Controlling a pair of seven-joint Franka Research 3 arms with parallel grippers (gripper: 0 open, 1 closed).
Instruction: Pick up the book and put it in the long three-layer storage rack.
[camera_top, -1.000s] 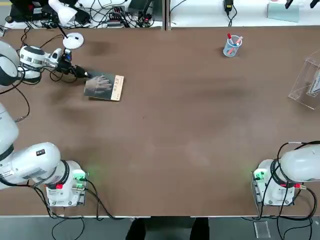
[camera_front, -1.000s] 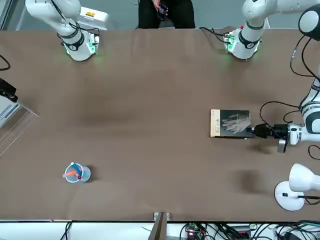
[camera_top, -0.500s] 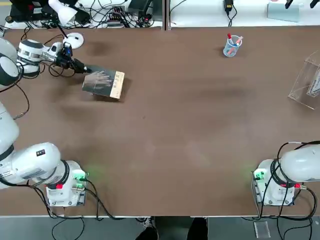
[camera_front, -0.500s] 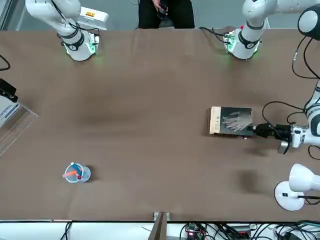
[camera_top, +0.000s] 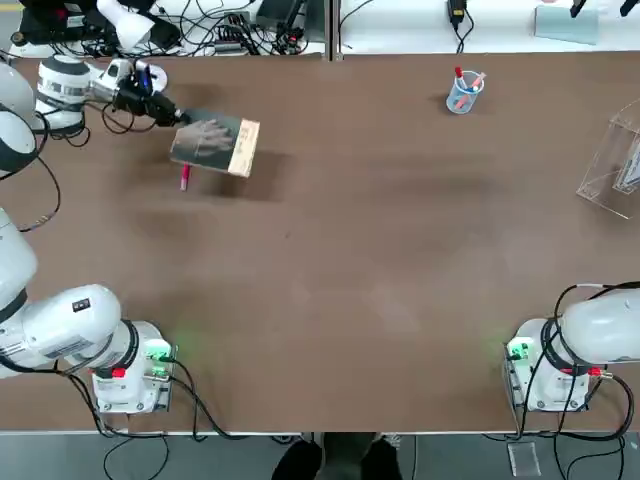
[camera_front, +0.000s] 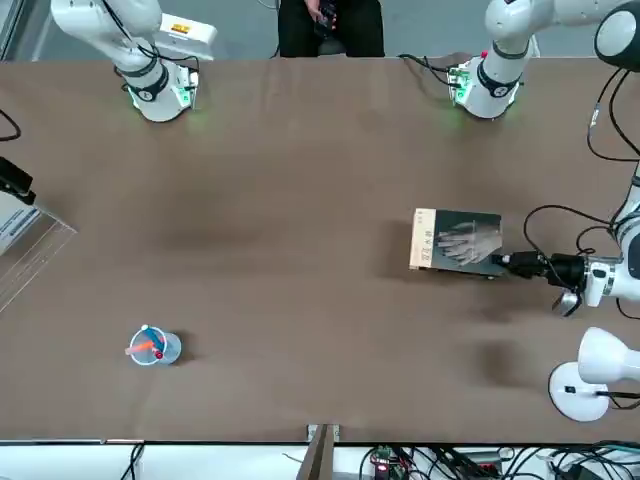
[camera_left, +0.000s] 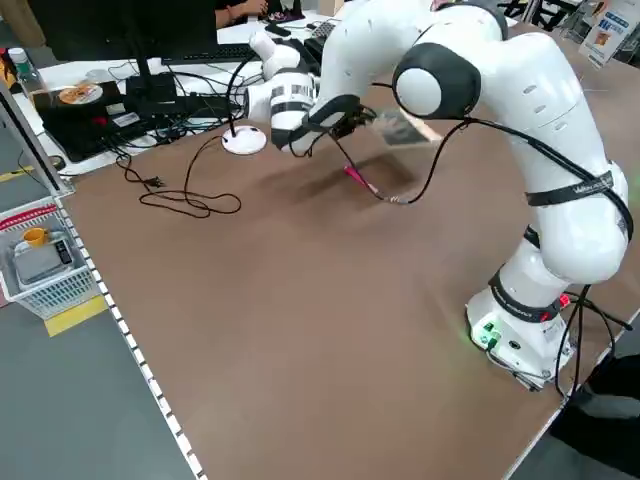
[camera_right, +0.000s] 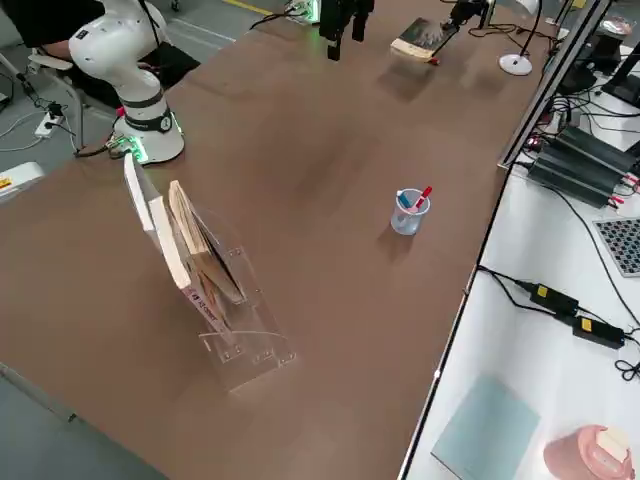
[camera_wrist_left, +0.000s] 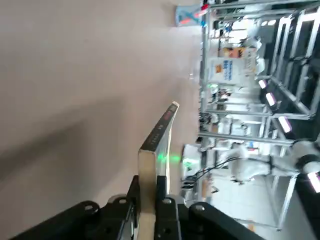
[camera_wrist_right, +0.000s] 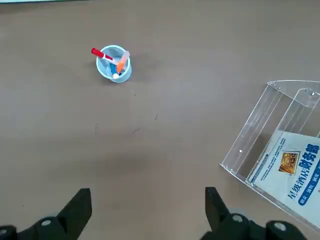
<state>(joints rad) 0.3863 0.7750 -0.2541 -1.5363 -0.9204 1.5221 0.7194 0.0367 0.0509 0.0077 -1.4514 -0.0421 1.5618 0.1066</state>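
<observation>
The black two-finger left gripper (camera_top: 180, 117) is being held low and outstretched over the table's far left, its fingers being clamped on the thin dark-grey book with a pale hand picture (camera_top: 208, 140), which is being tilted above the brown tabletop (camera_top: 330, 260). The black right gripper (camera_wrist_right: 148, 212) is being held wide and empty near the clear acrylic storage rack (camera_right: 240, 320). By the robot's bases, a person in black trousers (camera_front: 330, 28) is being shown. Books in the rack (camera_right: 200, 250) are being revealed fully only from the right side.

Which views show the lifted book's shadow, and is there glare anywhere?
Top view: shadow on the table to the right of the book; front view: shadow to its left; left wrist view: long dark shadow across the table, green glow by the book; right wrist view: faint sheen on the rack.
</observation>
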